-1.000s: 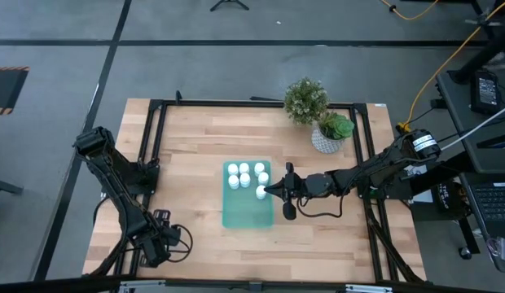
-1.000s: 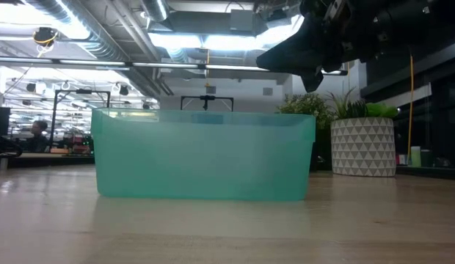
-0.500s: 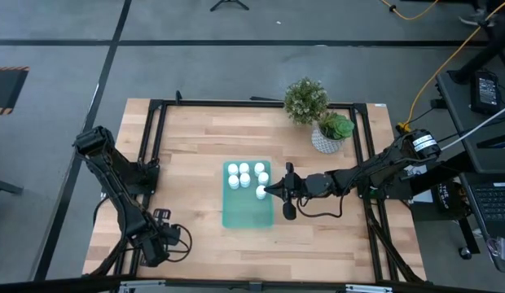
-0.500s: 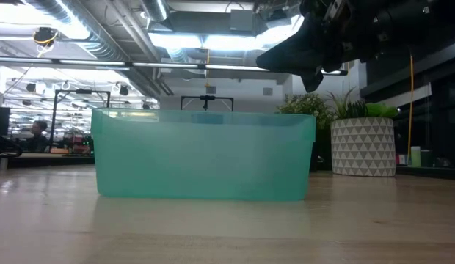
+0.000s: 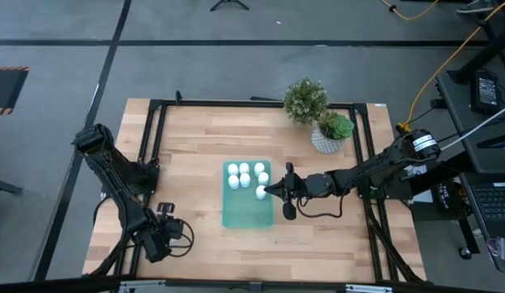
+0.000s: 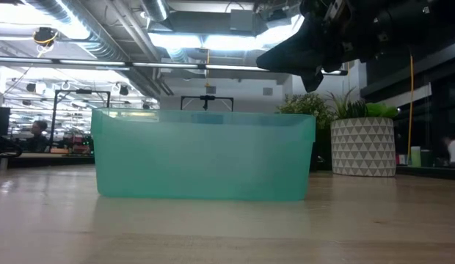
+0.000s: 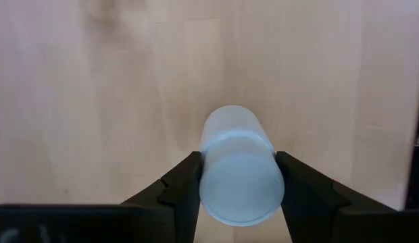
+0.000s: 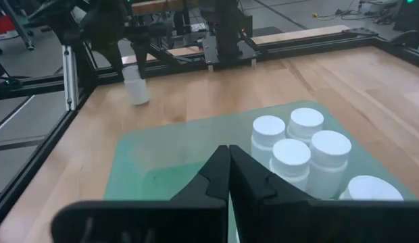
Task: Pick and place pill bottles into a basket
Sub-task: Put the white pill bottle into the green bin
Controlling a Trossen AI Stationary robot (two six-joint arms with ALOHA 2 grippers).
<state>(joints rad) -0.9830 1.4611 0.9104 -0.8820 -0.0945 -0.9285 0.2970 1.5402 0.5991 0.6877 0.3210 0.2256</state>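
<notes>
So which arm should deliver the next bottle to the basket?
Left. The left gripper is shut on a pill bottle at the table's near-left corner. The right gripper hovers shut and empty over the basket, where seven bottles already stand.

In the high view I see the basket (image 5: 248, 195) at the centre of the table (image 5: 195, 155), with seven pill bottles (image 5: 246, 174) clustered inside its upper end. My right gripper (image 5: 267, 190) sits over the basket's right edge, just beside the lowest bottle there. My left gripper (image 5: 177, 233) is at the lower left of the frame, holding one more bottle (image 7: 239, 165), and two plants (image 5: 318, 114) stand at the table's upper right.
</notes>
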